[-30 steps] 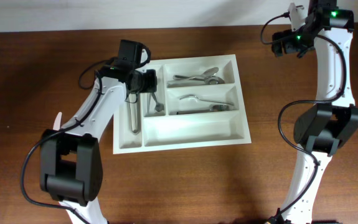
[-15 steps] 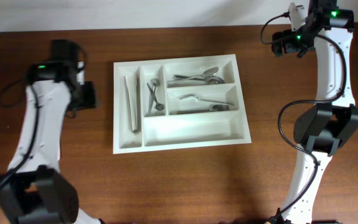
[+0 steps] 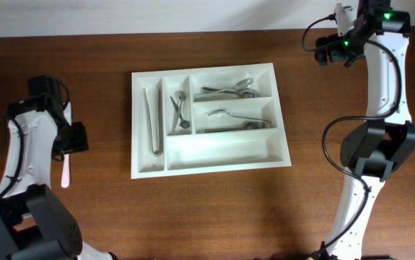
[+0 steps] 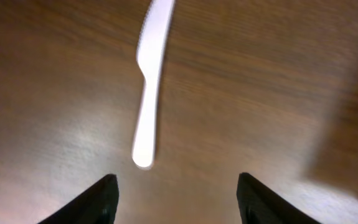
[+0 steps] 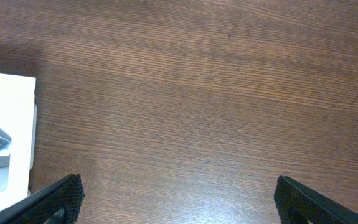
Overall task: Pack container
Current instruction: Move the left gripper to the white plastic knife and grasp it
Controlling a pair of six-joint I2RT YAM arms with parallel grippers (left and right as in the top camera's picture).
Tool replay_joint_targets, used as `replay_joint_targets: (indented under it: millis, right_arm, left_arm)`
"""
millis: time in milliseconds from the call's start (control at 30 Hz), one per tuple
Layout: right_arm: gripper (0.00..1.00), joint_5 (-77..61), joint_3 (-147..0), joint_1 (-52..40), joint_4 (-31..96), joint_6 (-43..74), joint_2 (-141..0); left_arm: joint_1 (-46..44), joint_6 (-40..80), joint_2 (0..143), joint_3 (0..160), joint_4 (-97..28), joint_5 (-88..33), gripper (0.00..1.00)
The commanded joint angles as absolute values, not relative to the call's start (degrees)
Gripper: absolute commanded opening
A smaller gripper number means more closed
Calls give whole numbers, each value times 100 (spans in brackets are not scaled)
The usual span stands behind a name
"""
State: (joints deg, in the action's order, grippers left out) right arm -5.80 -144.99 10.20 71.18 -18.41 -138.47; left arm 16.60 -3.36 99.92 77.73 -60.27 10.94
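Note:
The container point(image 3: 221, 154), a large white cutlery tray, lies mid-table with metal utensils in its two narrow upright compartments and two of the long ones; the long front compartment is bare. A corner of the container also shows in the right wrist view point(image 5: 4, 87). A white plastic knife point(image 3: 66, 170) lies on the wood left of the container, also in the left wrist view point(image 4: 150, 81). My left gripper point(image 4: 175, 202) is open and empty just above the knife's handle end. My right gripper point(image 5: 179, 199) is open and empty, high at the far right over bare wood.
The table's far edge and a pale wall run along the top of the overhead view. The right arm's base point(image 3: 377, 148) stands right of the container. Brown wood point(image 3: 214, 209) lies in front of the container.
My left arm has swung from over the container's upright compartments out to the left and toward the front, now over the white knife. The right arm has not moved.

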Motion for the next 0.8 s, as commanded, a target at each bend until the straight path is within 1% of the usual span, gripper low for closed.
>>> replay_joint_targets:
  millis: [0, 200, 367, 567, 767]
  right_arm:
    - [99, -550, -14582, 1015, 7116, -1833, -13611]
    - [99, -550, -14582, 1015, 7116, -1833, -13611]
    - [99, -550, -14582, 1015, 7116, -1833, -13611]
    - [99, -550, -14582, 1015, 7116, -1833, -13611]
    - [99, -550, -14582, 1015, 7116, -1833, -13611]
  left_arm:
    - [1979, -1011, 9998, 7463, -5669, 884, 66]
    - [2561, -1050, 10038, 7081, -5190, 829, 66]
    - [2928, -1492, 10038, 6751, -4803, 139, 64]
    - [3004, -1835, 10038, 6307, -4392, 91, 60]
    - [3006, -1835, 10038, 5892, -3907, 16, 57]
